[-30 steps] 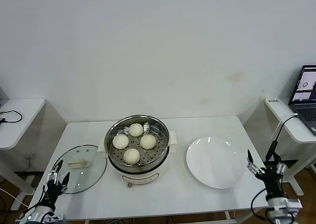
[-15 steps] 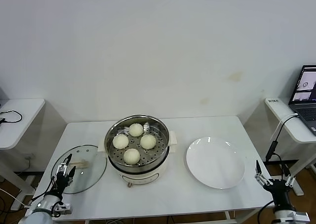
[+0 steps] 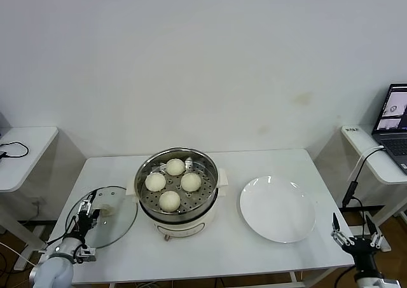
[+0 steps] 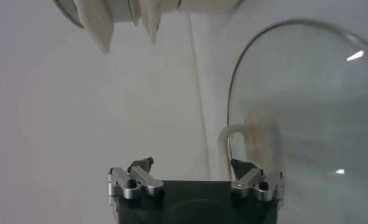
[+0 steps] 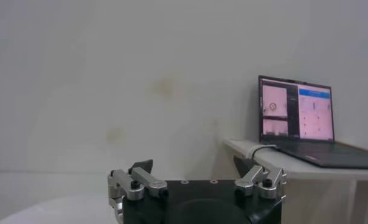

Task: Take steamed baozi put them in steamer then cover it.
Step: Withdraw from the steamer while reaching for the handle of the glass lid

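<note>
The steamer (image 3: 179, 202) stands mid-table with several cream-white baozi (image 3: 169, 200) on its perforated tray. The glass cover (image 3: 117, 219) lies flat on the table left of the steamer, its cream handle (image 3: 105, 208) up; it also shows in the left wrist view (image 4: 305, 115). My left gripper (image 3: 88, 206) is open over the cover's left edge, beside the handle (image 4: 232, 137), holding nothing. My right gripper (image 3: 356, 229) is open and empty at the table's front right corner, below the plate.
A flat white plate (image 3: 277, 208) lies right of the steamer. Side tables stand at far left (image 3: 22, 149) and far right, the right one with a laptop (image 3: 393, 117). The steamer's base and feet (image 4: 101, 21) show in the left wrist view.
My left gripper has moved down, back and right, from the front left table edge onto the cover's left rim near the handle. My right gripper has dropped lower and right, away from the plate.
</note>
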